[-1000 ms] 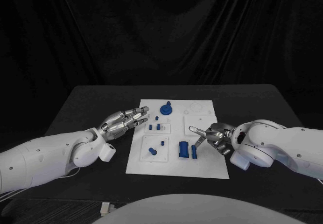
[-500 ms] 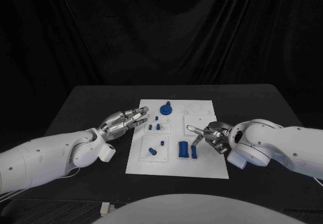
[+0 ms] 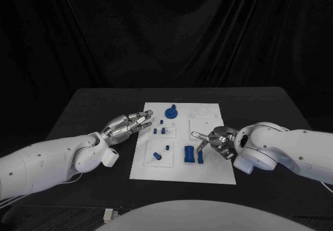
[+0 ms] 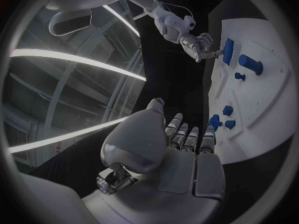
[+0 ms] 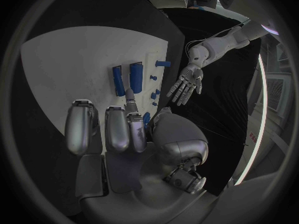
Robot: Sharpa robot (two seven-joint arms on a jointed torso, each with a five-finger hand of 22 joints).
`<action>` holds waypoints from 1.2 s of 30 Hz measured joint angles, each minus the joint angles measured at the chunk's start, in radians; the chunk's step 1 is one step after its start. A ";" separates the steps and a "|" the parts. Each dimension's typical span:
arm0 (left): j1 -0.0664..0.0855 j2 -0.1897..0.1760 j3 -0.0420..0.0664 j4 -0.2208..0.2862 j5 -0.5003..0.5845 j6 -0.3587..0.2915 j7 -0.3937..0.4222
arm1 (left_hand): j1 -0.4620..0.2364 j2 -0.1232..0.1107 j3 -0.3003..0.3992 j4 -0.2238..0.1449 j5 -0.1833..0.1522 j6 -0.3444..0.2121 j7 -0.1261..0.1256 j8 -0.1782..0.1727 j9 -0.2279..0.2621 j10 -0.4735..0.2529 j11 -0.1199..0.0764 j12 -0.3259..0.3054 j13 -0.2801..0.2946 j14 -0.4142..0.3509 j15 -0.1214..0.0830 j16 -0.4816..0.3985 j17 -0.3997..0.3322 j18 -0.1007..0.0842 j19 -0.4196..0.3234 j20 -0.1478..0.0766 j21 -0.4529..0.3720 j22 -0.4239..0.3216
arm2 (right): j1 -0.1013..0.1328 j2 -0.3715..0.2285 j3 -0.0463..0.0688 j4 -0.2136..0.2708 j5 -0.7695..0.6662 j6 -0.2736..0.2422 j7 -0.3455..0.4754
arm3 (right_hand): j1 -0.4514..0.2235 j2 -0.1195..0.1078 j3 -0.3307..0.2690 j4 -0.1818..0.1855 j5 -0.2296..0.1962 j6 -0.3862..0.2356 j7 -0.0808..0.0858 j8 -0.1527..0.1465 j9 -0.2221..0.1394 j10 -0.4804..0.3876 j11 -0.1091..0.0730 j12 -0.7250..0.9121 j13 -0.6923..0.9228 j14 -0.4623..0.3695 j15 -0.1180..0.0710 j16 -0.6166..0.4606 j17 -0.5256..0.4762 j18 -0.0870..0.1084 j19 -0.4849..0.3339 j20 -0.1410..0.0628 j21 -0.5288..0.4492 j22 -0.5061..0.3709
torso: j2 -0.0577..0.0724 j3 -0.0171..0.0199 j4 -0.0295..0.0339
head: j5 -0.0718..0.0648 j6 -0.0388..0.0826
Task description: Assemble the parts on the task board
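Note:
The white task board [image 3: 208, 169] lies mid-table. On it are a blue round piece [image 3: 171, 113], small blue pegs [image 3: 161, 130], a short blue piece [image 3: 157, 155] and two blue blocks [image 3: 188, 154] lying flat, the thinner one [image 3: 200, 156] on the right. My left hand [image 3: 129, 124] hovers at the board's left edge, fingers apart, holding nothing. My right hand [image 3: 216, 140] is over the board's right side, one finger stretched out above the thin block, nothing in it. The right wrist view shows the right hand [image 5: 112, 129] above the two blocks [image 5: 136, 77].
The black table [image 3: 90, 106] extends round the board on all sides. Raised white square plates [image 3: 160, 154] on the board carry the pegs. A round recess [image 3: 202, 111] sits at the board's far right corner.
My right hand has crept slightly to the left over the board, its stretched finger now further in. The left hand and the parts have not moved.

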 measured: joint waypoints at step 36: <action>-0.001 0.001 0.000 -0.004 0.000 0.005 -0.004 | 0.000 0.000 0.003 0.003 0.000 0.000 0.000 0.004 0.000 0.003 0.003 0.000 0.000 0.000 0.000 0.000 0.000 0.000 0.000 0.000 0.000 0.000 | 0.050 -0.090 0.001 0.072 -0.014 -0.014 0.068 | 0.025 0.011 -0.039 0.006 -0.020 -0.034 -0.038 -0.021 -0.054 0.000 -0.040 0.000 0.001 0.000 -0.026 0.000 0.009 0.000 0.000 -0.022 0.004 0.000 | 0.000 -0.0001 -0.0005 | 0.003 0.000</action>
